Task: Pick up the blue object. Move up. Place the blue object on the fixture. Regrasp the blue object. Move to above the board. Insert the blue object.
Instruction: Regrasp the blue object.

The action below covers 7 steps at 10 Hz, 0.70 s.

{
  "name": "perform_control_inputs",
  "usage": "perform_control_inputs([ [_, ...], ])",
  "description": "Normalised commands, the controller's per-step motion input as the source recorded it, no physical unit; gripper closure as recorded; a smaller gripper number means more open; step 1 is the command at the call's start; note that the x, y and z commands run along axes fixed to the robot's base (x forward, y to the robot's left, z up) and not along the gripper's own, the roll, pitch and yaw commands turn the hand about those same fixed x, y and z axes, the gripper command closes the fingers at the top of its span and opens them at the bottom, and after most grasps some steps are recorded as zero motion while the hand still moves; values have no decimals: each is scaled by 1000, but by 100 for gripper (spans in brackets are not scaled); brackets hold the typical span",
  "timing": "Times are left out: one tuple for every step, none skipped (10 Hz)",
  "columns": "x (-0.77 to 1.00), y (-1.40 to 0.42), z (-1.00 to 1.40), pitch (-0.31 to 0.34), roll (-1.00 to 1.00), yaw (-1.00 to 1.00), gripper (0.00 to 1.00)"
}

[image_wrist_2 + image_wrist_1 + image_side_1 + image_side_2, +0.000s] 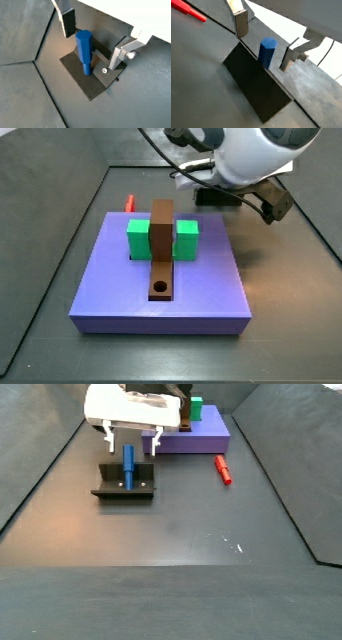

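Note:
The blue object (83, 47) is a slim hexagonal peg that stands upright on the fixture (85, 82), a dark plate with a low bracket. My gripper (91, 50) is open and straddles the peg, with one finger on each side and a gap to both. Both wrist views show this; the peg also shows in a wrist view (266, 51) on the fixture's plate (254, 90). In a side view my gripper (131, 450) hangs over the peg (128, 466) and the fixture (123, 487). The lavender board (201, 288) with its brown strip (162, 243) lies apart from them.
A small red piece (223, 469) lies on the floor beside the board (207, 436); it also shows in a side view (130, 203) and a wrist view (191, 11). Two green blocks (139, 238) flank the strip. The peg shows below the arm's white body (247, 158) in that side view.

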Motion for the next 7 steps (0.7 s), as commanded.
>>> perform_control_inputs([
  [89,0,-106,0,151,180,0],
  [60,0,-63,0,120,180,0],
  [106,0,0,0,60,211,0],
  [97,0,0,0,17,206,0],
  [54,0,0,0,3,186,0],
  [0,0,0,0,49,54,0],
  [0,0,0,0,0,0,0],
])
